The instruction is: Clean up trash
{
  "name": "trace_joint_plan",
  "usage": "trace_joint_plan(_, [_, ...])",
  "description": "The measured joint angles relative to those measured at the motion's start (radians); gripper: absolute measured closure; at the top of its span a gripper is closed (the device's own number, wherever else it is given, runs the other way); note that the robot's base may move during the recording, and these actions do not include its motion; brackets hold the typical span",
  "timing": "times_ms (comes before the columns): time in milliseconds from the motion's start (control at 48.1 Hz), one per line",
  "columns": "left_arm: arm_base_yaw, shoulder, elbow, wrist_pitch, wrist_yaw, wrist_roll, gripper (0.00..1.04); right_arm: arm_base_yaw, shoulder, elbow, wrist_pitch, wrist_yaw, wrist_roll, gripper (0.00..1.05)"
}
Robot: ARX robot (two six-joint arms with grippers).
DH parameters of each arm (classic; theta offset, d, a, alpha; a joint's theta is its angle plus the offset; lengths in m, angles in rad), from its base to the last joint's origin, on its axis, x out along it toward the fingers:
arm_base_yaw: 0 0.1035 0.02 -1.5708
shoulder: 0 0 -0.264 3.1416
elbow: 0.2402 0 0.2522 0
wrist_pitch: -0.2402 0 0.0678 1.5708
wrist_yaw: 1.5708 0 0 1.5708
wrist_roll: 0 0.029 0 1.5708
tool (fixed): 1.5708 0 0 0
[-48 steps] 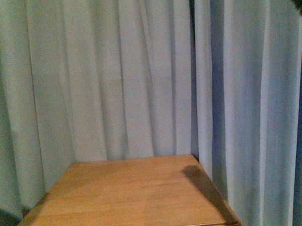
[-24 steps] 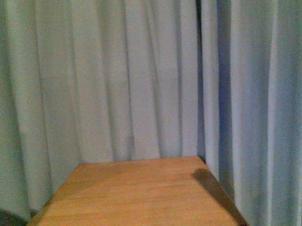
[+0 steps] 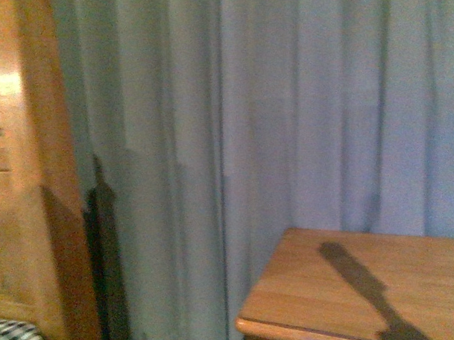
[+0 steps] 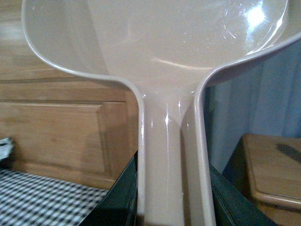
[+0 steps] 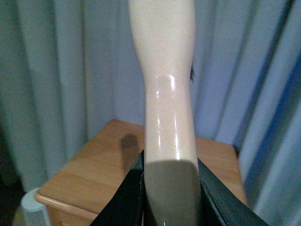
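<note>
we are clamping our left gripper [image 4: 173, 200] on the dustpan [image 4: 155, 42] handle, scoop ahead, and our right gripper [image 5: 170, 190] on what seems to be the brush [image 5: 164, 70] handle, so both tools are sitting ready for sweeping, while the trash is showing in no view.

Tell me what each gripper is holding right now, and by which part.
The left gripper is shut on the beige dustpan, clamping its handle. The right gripper is shut on the brush, clamping the end of its pale handle.
</note>
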Motion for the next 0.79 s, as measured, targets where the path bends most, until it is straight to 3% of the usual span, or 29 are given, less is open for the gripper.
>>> trace_joint_plan(791, [0.000,0.000,0.000,0.000,0.000,0.000,0.79,0.000,-0.003,0.001,0.000,-0.002,0.000,0.84])
